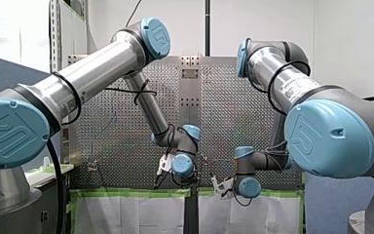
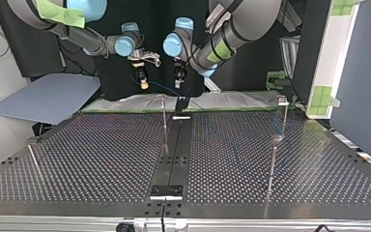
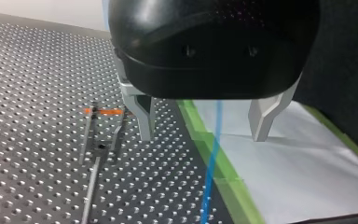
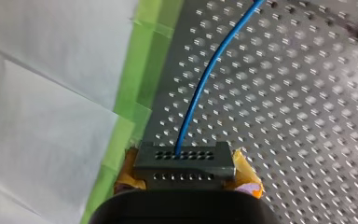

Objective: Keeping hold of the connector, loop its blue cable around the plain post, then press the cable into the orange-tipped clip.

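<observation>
Over the green tape (image 4: 135, 88) that lines one edge of the table (image 4: 307, 116), my right gripper (image 4: 185, 173) has the connector (image 4: 184, 161) clamped between its yellow pads (image 4: 243, 167), the jaws closed onto the block's two short ends. The connector is a dark grey rectangular block, and two rows of small holes show on it. Its long axis lies across the gripper, from pad to pad. Its holed face points straight ahead, away from the wrist and out over the perforated surface. The blue cable (image 4: 200, 88) leaves the farther row of holes near its middle and runs ahead over the table in a shallow curve.

By the same taped edge, near its middle, my left gripper (image 3: 205, 123) holds nothing, its metal fingers (image 3: 144, 116) standing wide apart. The cable passes down through the gap between them, touching neither, and crosses the tape where the table meets white paper (image 3: 298, 158). The orange-tipped clip (image 3: 105, 112) stands on the table beside this gripper, apart from the cable.

From across the table, the two grippers hang close together above that edge, with the cable sagging between them.

The arms' pale blue joint caps (image 1: 10, 131) carry a raised emblem but no letters. A pale label (image 1: 292, 87) on my right arm probably bears print, too small to read.
</observation>
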Tool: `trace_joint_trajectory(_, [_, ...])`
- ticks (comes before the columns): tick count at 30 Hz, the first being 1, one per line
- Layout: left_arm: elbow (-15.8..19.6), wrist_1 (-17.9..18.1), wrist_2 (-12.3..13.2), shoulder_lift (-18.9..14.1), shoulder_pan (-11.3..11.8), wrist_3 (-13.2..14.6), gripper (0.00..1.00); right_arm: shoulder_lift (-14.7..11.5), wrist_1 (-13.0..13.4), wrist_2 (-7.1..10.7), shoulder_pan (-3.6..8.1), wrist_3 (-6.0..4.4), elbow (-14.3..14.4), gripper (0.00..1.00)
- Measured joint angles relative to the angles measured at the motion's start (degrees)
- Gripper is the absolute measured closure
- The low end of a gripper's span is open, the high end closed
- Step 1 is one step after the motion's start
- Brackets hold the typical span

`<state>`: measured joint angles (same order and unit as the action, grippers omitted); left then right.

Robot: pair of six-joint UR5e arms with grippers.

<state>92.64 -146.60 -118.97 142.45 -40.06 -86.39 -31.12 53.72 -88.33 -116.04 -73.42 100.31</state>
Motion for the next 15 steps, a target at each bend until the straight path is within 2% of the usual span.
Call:
trace_joint_trajectory(3, [0.29,0.19,1.38,0.02,0.11,-1.76,0.00,-1.76,0.23,-0.13,-0.07,-1.37,1.74,1.00])
trace_joint_trajectory(6, [0.48,1.06,2.38,0.03,-0.04,-2.79,0.00,-3.69,-0.75,-0.16,-0.06,-2.11,2.60,1.00])
trace_joint_trajectory(10, [0.53,1.81,2.71,0.04,-0.20,-3.11,0.00,-5.89,-2.09,0.20,0.26,-2.42,2.94,1.00])
trace_joint_trajectory(15, [0.54,2.31,1.97,0.03,-0.03,-2.64,0.00,-7.31,-4.18,1.60,0.39,-2.16,2.93,1.00])
